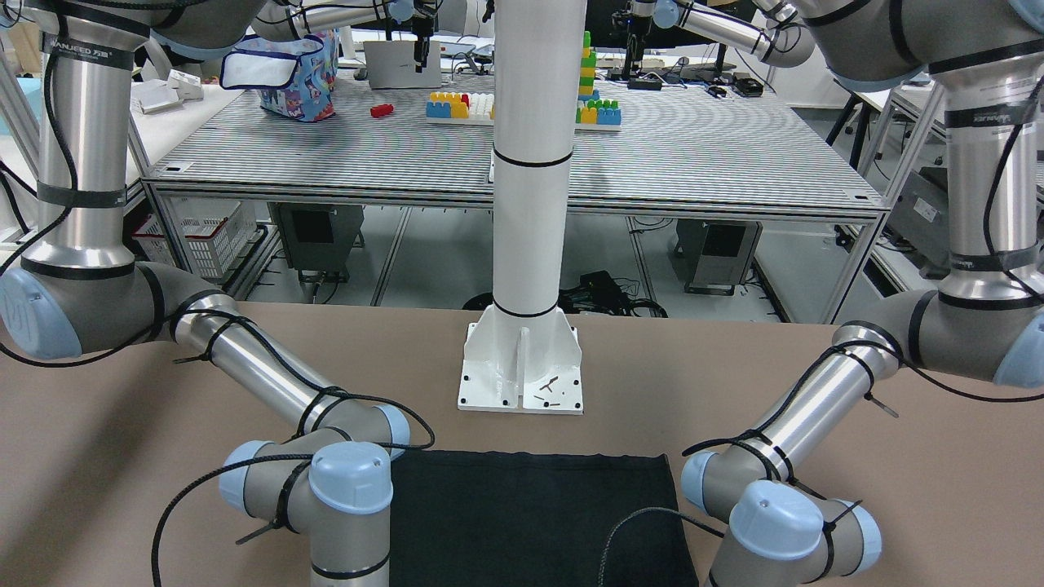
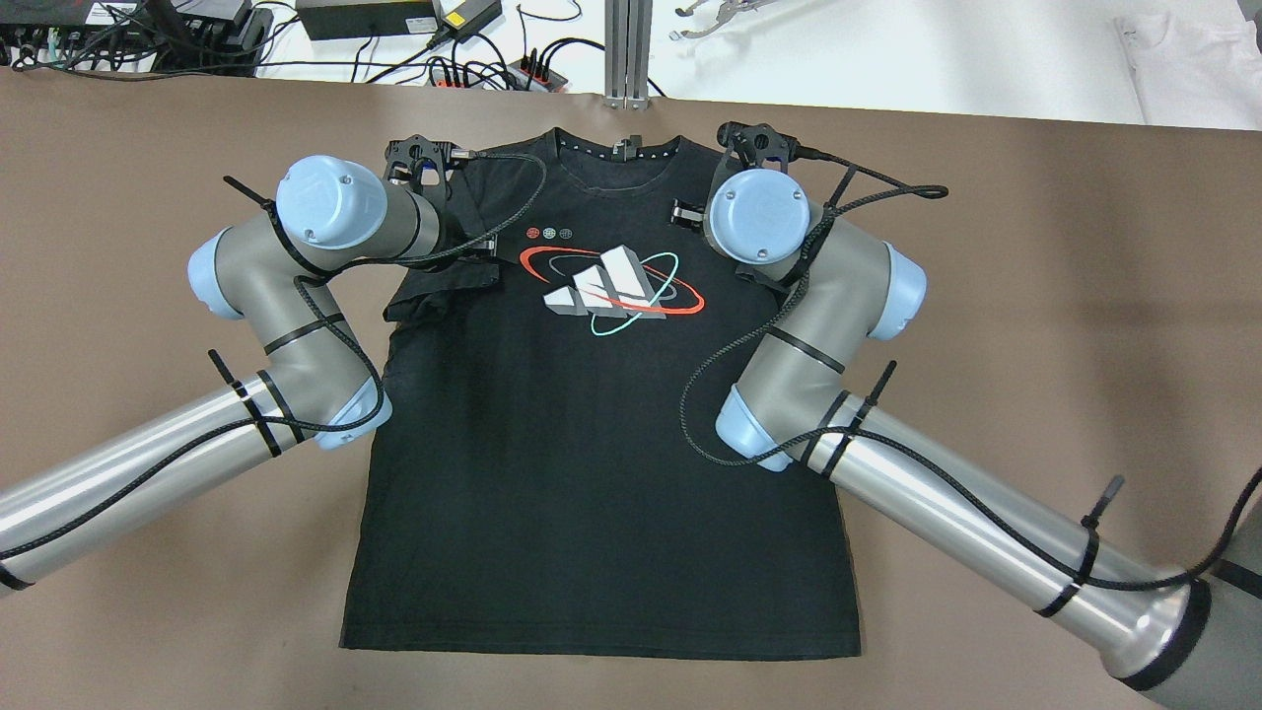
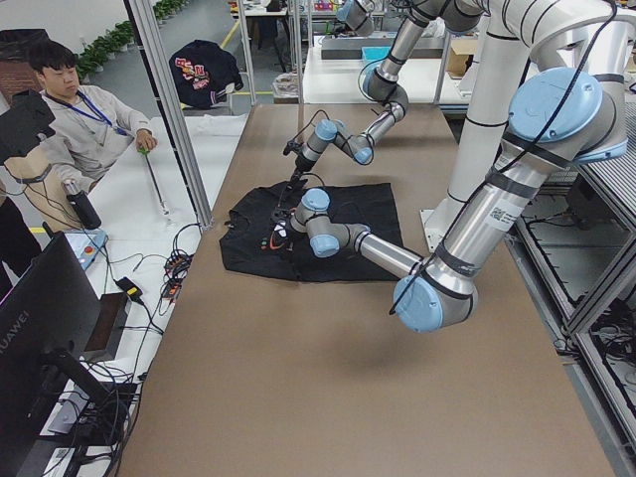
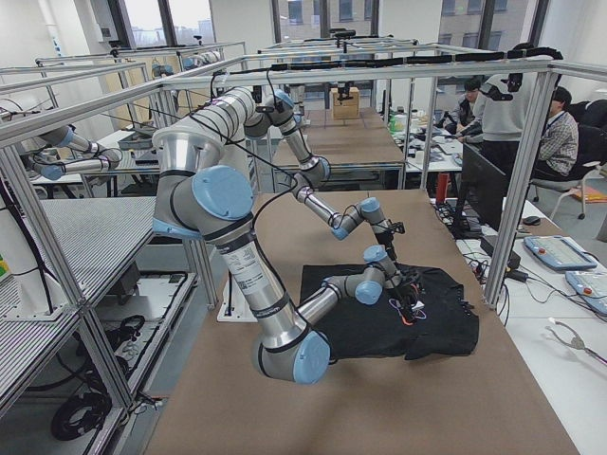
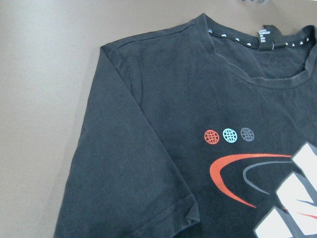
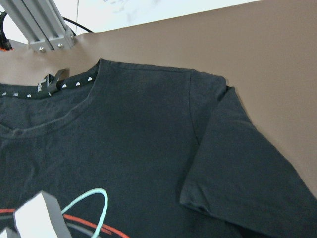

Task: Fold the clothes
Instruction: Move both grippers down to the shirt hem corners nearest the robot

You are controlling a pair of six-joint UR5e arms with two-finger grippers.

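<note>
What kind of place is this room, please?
Most likely a robotics laboratory: aluminium frames enclose the table, another robot arm stands nearby, and a person sits near a monitor.

- A brown tabletop (image 2: pixel 1085 296) fills the overhead view. Past its 12 o'clock edge an aluminium post (image 2: pixel 628 49) rises from a pale surface, with a black power adapter (image 2: pixel 365 18) toward 11 o'clock.
- In the front-facing view, a grey ribbed table (image 1: pixel 693 155) lies at 12 o'clock. It carries coloured building blocks (image 1: pixel 461 106) and, toward 11 o'clock, a blue patterned bag (image 1: pixel 298 77). A white basket (image 1: pixel 196 236) sits beneath it.
- In the left view, a seated person (image 3: pixel 84 129) is at 10 o'clock and a dark monitor (image 3: pixel 50 328) at 8 o'clock.
- In the right view, windows (image 4: pixel 313 19) line the far wall at 12 o'clock, and a metal frame post (image 4: pixel 517 190) stands at 3 o'clock.
</note>
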